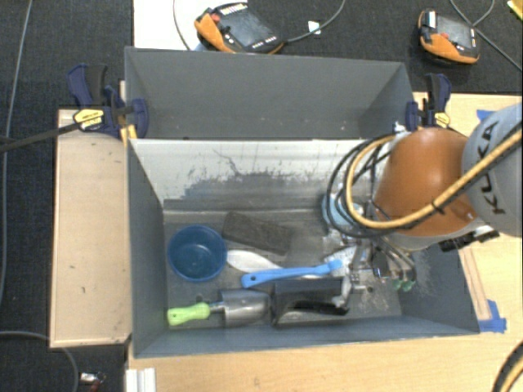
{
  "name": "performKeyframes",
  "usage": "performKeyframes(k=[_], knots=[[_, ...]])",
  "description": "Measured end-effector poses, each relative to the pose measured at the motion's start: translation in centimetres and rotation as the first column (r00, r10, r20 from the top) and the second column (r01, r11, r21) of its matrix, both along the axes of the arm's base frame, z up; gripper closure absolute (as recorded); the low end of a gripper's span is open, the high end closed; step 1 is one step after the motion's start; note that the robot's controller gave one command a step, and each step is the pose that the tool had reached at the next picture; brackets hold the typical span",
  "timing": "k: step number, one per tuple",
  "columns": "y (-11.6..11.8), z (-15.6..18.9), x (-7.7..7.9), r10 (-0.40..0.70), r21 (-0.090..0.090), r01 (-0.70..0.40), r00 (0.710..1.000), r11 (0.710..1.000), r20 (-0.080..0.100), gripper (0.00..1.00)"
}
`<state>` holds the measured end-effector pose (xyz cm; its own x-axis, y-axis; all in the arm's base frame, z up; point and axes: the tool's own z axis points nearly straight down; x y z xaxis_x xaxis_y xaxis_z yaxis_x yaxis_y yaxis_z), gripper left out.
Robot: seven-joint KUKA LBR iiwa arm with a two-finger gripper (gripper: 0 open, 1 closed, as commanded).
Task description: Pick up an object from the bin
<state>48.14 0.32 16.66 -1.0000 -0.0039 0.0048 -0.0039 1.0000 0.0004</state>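
My gripper (356,278) is low in the right half of the bin, under the arm's orange cover. Just left of it lies a blue toothbrush (288,274), its head end touching or almost touching the gripper. A black flat object (306,306) lies below the toothbrush, right against the gripper's lower left side. A white spoon-like piece (252,260) rests just above the toothbrush handle.
A blue cup (196,252) stands at the left. A dark grey block (257,233) lies behind the white piece. A tool with a green handle and a silver head (219,310) lies along the front wall. The arm and its cables hide the bin's right side.
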Motion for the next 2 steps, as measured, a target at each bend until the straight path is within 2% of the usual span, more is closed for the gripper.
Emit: performKeyframes(k=[1, 2], knots=[[0.0, 0.3, 0.2, 0.000, 0.000, 0.000, 1.000, 1.000, 0.007, 0.00], [7.4, -9.0, 3.5, -0.044, 0.004, 0.043, 0.999, 0.999, 0.016, 0.00]])
